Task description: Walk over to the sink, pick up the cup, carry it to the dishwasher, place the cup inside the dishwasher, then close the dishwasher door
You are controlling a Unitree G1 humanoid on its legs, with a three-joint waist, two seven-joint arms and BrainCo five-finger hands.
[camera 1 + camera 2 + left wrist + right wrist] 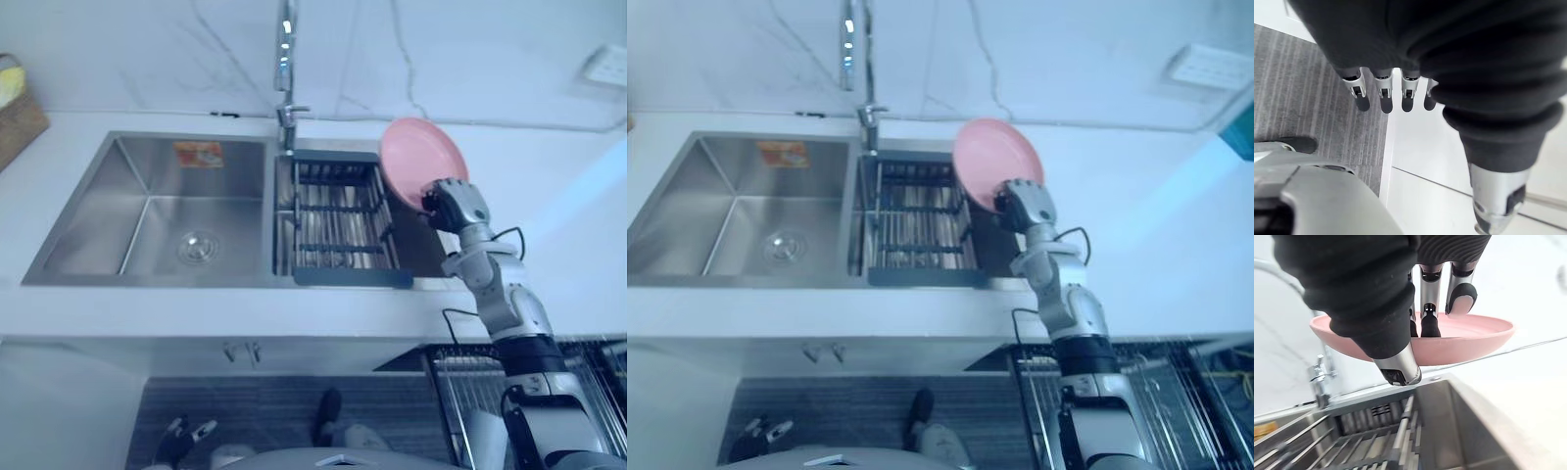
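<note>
Hanging slack-fingered in its wrist view is the left hand (pixel 1382 90); the right hand (pixel 457 206) pinches a pink plate (pixel 416 157).

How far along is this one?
At the sink: reached. In hand: the right hand grips a pink plate, not a cup, raised to the right of the sink's drain basket. Remaining: carry it to the open dishwasher rack at lower right, set it in, close up. Left hand hangs open.

left basin (pixel 108 220) free, rack (pixel 338 223) fills right
</note>
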